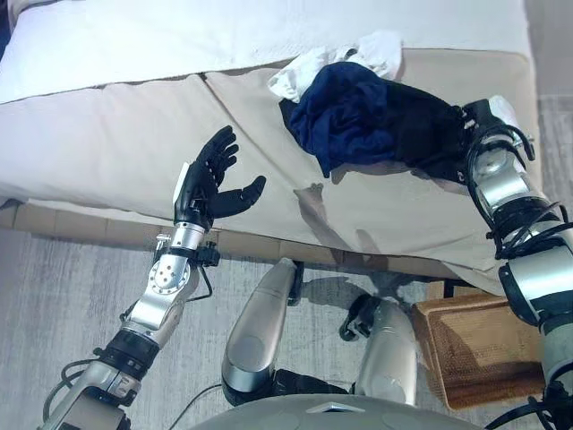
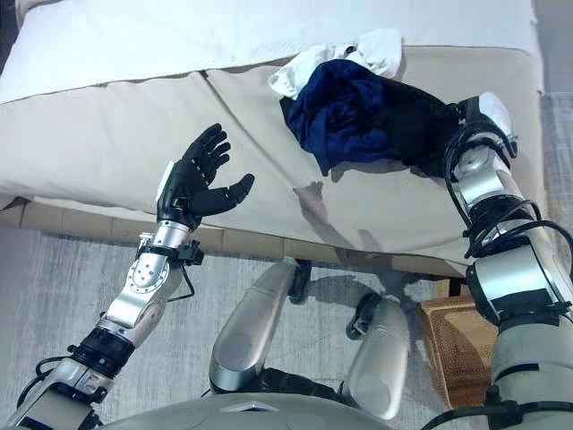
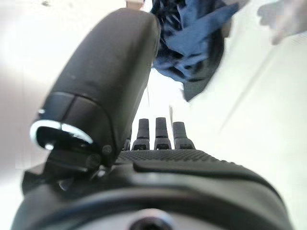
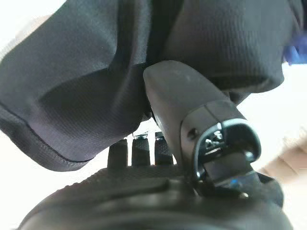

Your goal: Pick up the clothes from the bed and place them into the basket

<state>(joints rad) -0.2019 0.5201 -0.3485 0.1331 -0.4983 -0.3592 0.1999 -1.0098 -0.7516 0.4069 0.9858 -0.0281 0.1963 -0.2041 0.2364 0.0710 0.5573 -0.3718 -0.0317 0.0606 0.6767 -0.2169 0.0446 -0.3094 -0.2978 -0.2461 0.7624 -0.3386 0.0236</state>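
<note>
Bed [image 1: 107,125]: beige cover, white sheet [image 1: 179,36] across the far part. Taken as landmark.

Clothes, heaped on the bed's right half, near its right edge:
- navy garment [image 1: 345,116], crumpled, at the middle of the heap.
- black garment [image 1: 421,125], touching the navy one on the side toward the right edge.
- white garment [image 1: 372,52], partly under the navy one, on the far side, touching the sheet.

Right hand [image 1: 491,115]: at the bed's right edge, against the black garment. In its wrist view, thumb [image 4: 180,96] pressed up into the black cloth [image 4: 86,72], which drapes over and hides the fingertips; only the finger bases [image 4: 139,148] visible below the fold. Cannot tell whether fingers are closed on the cloth or merely under it.

Left hand [image 1: 210,184]: above the bed's near edge, on the left half, well apart from the heap. Palm turned toward the clothes, fingers [image 1: 219,148] straight and spread, thumb [image 1: 246,193] held out to the side. Nothing in it. Confirmed in left wrist view: fingers [image 3: 163,129] extended side by side, thumb [image 3: 110,72] apart from them, navy garment visible beyond.

Basket [image 1: 474,349]: brown wicker, on the floor [image 1: 54,296] below the bed's near right corner, partly hidden by the right arm. No clothing seen in the visible part.

All three garments on the bed, none in the basket.
</note>
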